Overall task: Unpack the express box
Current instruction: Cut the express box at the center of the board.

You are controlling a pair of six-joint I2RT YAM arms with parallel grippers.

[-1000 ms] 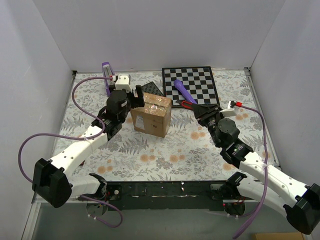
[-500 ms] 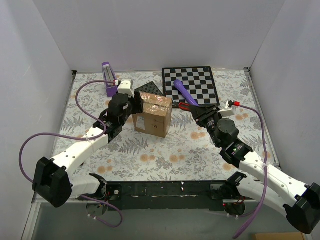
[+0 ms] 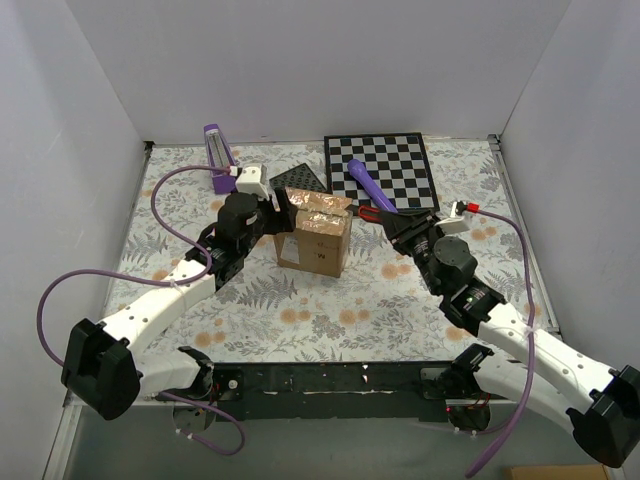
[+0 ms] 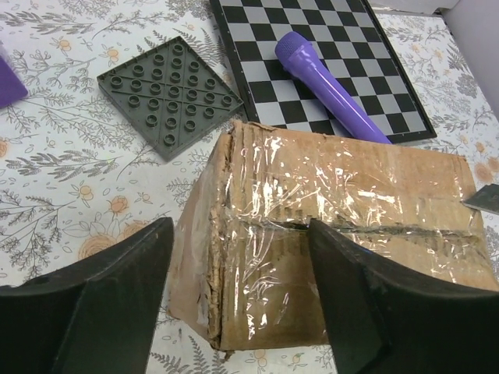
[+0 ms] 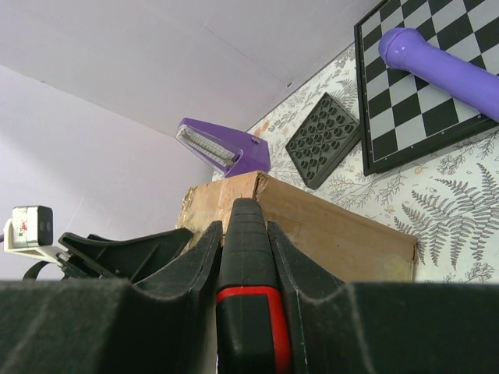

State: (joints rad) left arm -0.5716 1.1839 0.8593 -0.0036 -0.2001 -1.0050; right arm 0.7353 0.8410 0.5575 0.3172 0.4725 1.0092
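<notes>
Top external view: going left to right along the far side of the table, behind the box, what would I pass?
purple wedge → grey stud plate → chessboard

Carton: the express box (image 4: 343,226) sits right under your camera, with wrinkled clear tape over a dark seam.
Grip: your left gripper (image 4: 240,241) stands spread, one dark finger on either side of the carton's near corner.
Behind: you see a purple cylinder (image 4: 331,89) lying on the chessboard (image 4: 257,47), with a grey studded plate (image 4: 170,93) beside it.
</notes>
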